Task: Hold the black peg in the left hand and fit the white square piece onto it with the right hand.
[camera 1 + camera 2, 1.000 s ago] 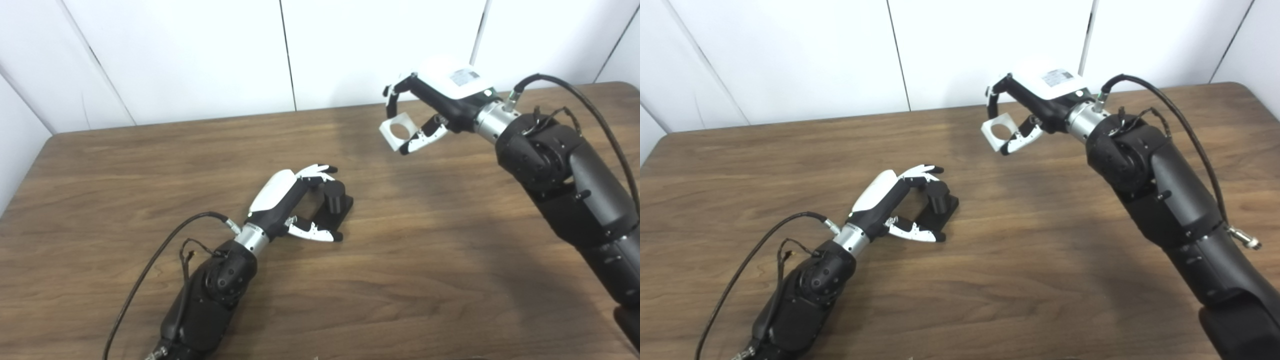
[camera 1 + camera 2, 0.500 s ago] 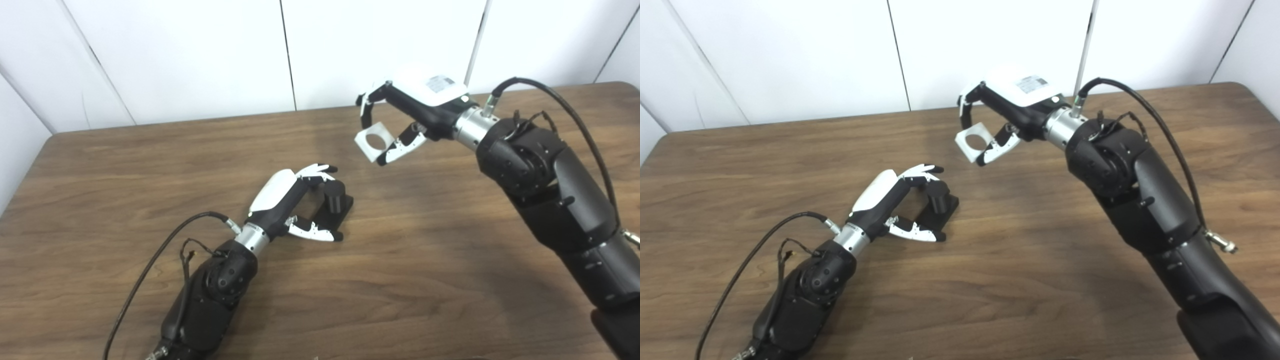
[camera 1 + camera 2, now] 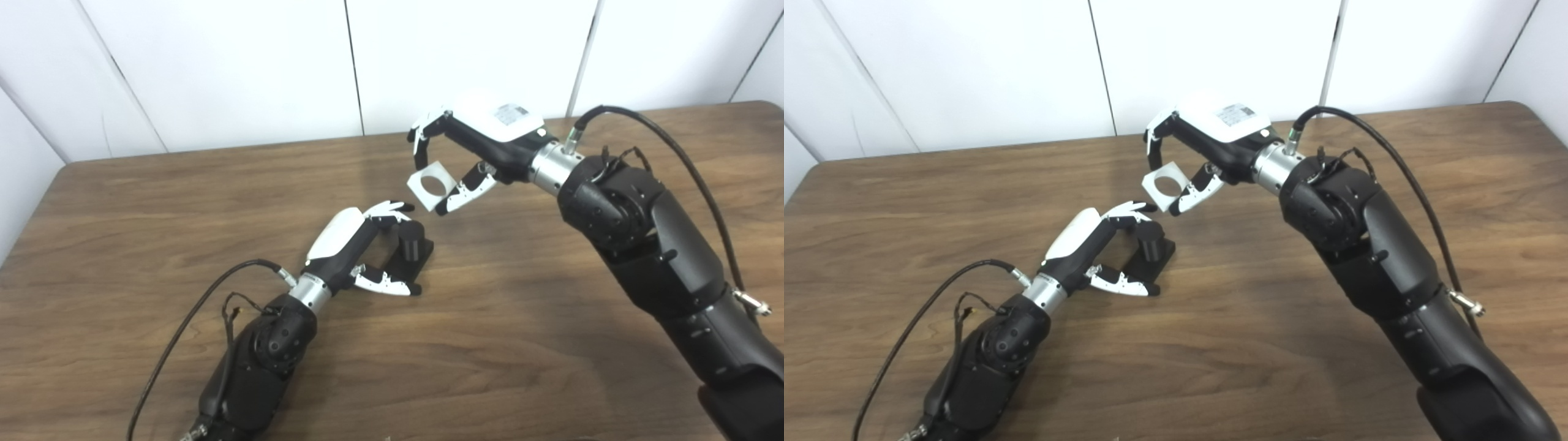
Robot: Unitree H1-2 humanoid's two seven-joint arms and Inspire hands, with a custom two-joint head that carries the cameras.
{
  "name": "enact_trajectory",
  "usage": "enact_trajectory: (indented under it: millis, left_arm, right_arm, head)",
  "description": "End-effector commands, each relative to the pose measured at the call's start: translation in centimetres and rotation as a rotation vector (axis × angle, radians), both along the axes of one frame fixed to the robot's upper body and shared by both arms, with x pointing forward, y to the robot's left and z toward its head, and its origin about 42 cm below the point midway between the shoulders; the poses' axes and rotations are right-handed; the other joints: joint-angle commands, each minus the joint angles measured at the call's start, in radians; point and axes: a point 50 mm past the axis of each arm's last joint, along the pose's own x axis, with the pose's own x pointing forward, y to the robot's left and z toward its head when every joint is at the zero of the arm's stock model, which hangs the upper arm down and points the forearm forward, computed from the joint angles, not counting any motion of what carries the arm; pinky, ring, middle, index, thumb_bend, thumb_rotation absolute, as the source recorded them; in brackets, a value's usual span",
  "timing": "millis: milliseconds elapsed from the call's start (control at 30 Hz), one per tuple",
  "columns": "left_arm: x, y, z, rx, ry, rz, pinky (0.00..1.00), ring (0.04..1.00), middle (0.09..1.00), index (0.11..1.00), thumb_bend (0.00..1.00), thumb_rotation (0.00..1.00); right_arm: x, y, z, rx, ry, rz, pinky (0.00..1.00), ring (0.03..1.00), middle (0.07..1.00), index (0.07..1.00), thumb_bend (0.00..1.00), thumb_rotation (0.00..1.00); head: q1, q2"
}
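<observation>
The black peg (image 3: 411, 240) stands upright on its black square base, resting on the brown table (image 3: 520, 306). My left hand (image 3: 361, 248) is part open around the black peg, fingers over the far side and thumb along the base's near edge. The white square piece (image 3: 430, 185), with a round hole through it, hangs in the air just above and slightly right of the peg, apart from it. My right hand (image 3: 471, 147) is shut on the white square piece, pinching it between fingers and thumb. In the right eye view the piece (image 3: 1165, 187) hangs over the left hand's fingertips (image 3: 1132, 211).
A white panelled wall (image 3: 367, 61) runs behind the table's far edge. Black cables loop off both forearms, one lying on the table at the left (image 3: 184, 324). Bare wood stretches to the left and along the front.
My right hand has carried the white square piece leftward, from the far right of the table to just above the peg. The left hand and peg have stayed put.
</observation>
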Motion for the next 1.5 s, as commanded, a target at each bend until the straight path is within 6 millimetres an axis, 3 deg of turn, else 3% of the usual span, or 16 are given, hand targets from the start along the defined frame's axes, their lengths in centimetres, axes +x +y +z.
enact_trajectory:
  millis: [0, 633, 1467]
  left_arm:
    - [0.5, 0.0, 0.3, 0.019, -0.006, 0.005, 0.82, 0.932, 0.885, 0.619, 0.82, 0.15]
    - [0.6, -0.1, 0.5, 0.019, -0.007, 0.013, 0.83, 0.933, 0.886, 0.619, 0.82, 0.14]
    - [0.4, -0.2, 0.6, 0.017, -0.011, 0.011, 0.82, 0.93, 0.886, 0.614, 0.82, 0.15]
  right_arm:
    - [-0.1, 0.7, 2.0, 0.016, -0.081, 0.041, 0.79, 0.796, 0.746, 0.48, 0.52, 0.14]
    - [-0.1, 2.1, 0.0, -0.017, -0.018, 0.071, 0.81, 0.801, 0.744, 0.481, 0.52, 0.14]
    - [1.0, 1.8, -1.5, -0.038, 0.012, 0.046, 0.8, 0.797, 0.753, 0.481, 0.52, 0.14]
  head:
    - [0.0, 0.002]
    - [0.017, 0.005]
    - [0.025, 0.011]
